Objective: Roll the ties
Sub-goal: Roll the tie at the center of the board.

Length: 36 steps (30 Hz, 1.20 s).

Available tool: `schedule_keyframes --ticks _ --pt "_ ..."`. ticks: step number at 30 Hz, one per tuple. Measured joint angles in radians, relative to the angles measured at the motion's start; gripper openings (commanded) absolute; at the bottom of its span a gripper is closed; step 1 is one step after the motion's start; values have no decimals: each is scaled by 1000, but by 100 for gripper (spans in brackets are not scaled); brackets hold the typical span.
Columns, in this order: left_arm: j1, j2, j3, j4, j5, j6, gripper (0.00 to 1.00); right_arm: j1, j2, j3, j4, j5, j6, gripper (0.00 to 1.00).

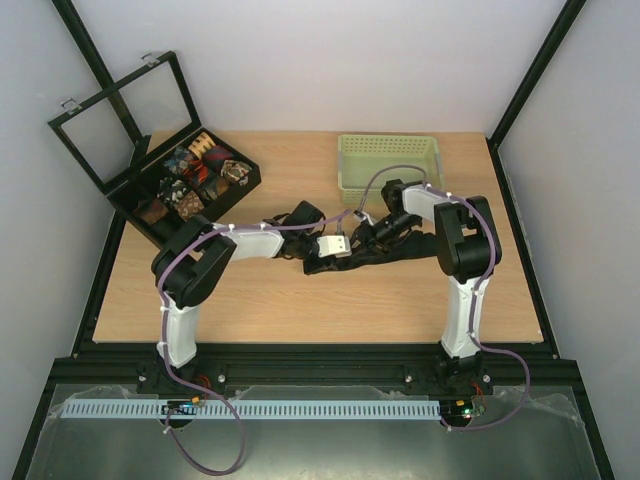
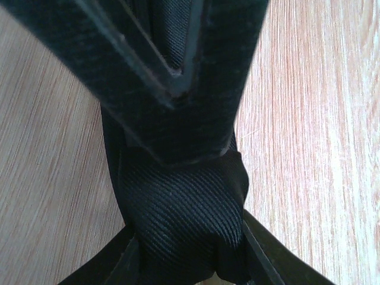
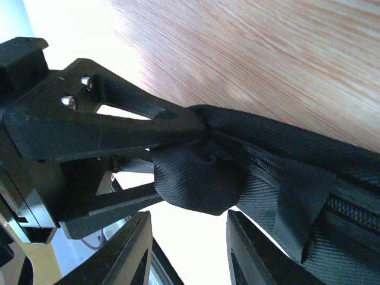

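Note:
The plain black tie point(image 1: 400, 248) lies across the middle of the table, partly bunched. My left gripper point(image 1: 352, 240) is shut on a rolled wad of the black tie point(image 2: 184, 219), which fills the gap between its fingers point(image 2: 122, 261). My right gripper point(image 1: 376, 228) faces it at close range. In the right wrist view my right gripper point(image 3: 187, 252) is open and empty, just short of the wad point(image 3: 196, 178) held by the left gripper's fingers point(image 3: 119, 127). Several patterned tie coils point(image 1: 200, 165) sit in the black box.
The black compartmented box point(image 1: 252, 178) stands at the back left with its framed lid point(image 1: 120, 115) open. A pale green perforated basket point(image 1: 390, 160) stands at the back, just behind the right arm's wrist. Bare wood lies in front of the tie.

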Motion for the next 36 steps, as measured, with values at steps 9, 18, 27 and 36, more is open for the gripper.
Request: schedule_keyframes --ticks 9,18,27,36 --pt "-4 11 23 -24 -5 -8 23 44 13 52 23 10 39 30" --pt "-5 13 31 -38 -6 -22 27 61 59 65 32 50 3 7" --pt "-5 16 36 -45 -7 -22 27 58 60 50 53 66 -23 19" --pt "-5 21 46 -55 -4 -22 25 52 48 52 46 101 -6 37"
